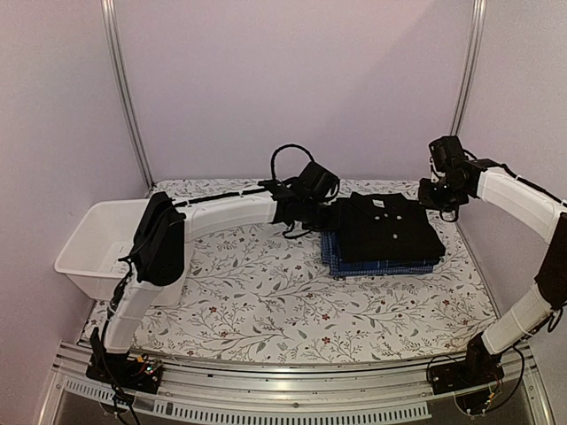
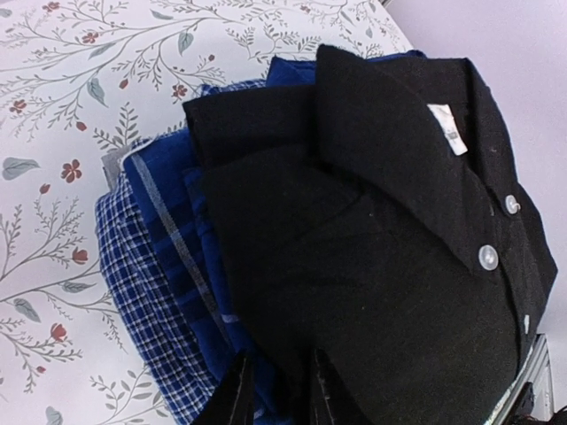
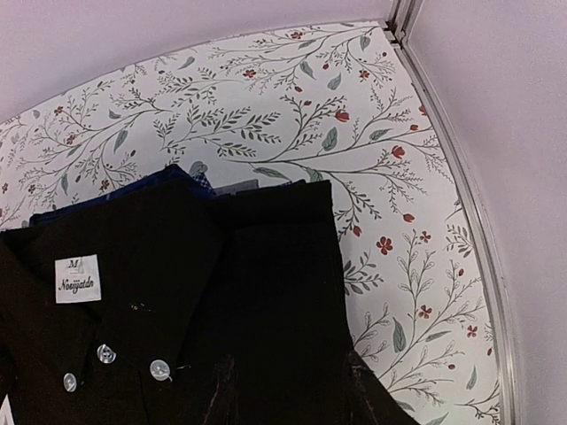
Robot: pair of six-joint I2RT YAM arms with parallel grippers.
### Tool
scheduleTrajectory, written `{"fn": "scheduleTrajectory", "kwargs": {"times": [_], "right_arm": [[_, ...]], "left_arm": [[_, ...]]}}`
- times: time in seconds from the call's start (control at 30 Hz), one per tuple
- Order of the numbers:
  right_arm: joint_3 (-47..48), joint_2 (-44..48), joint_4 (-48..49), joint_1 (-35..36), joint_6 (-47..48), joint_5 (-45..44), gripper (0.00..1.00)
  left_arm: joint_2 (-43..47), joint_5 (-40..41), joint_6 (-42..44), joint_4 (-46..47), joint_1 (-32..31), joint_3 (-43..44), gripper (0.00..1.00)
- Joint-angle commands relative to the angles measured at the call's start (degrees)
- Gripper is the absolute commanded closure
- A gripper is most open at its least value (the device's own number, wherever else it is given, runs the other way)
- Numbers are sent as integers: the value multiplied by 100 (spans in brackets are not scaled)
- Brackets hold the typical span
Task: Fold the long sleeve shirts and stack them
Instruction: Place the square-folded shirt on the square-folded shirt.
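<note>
The black shirt lies folded, collar and pale buttons up, on top of the folded blue plaid shirt at the table's middle right. My left gripper is at the stack's left edge. In the left wrist view its fingers stand a little apart over the plaid shirt and the black shirt, holding nothing. My right gripper hovers over the stack's far right corner. It is partly open over the black shirt, with its fingertips a little apart.
A white plastic basket stands at the left table edge. The table has a floral cloth. Aluminium frame posts and walls close in the back and the sides.
</note>
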State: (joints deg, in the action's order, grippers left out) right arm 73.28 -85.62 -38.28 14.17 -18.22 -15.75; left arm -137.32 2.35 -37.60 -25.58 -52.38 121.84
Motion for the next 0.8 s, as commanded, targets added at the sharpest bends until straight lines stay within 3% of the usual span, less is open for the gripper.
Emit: {"fn": "scheduleTrajectory", "kwargs": {"times": [0.0, 0.33, 0.5, 0.77], "right_arm": [[-114, -103, 154, -94, -112, 34, 61], [-71, 222, -206, 123, -225, 234, 58], [-233, 560, -384, 972, -537, 66, 56], [-595, 743, -581, 2564, -1461, -217, 43]], "left_arm": [[362, 46, 145, 31, 133, -186, 79], [1003, 155, 390, 134, 272, -838, 74], [1660, 144, 532, 283, 321, -1539, 65], [3083, 159, 596, 692, 341, -3196, 39]]}}
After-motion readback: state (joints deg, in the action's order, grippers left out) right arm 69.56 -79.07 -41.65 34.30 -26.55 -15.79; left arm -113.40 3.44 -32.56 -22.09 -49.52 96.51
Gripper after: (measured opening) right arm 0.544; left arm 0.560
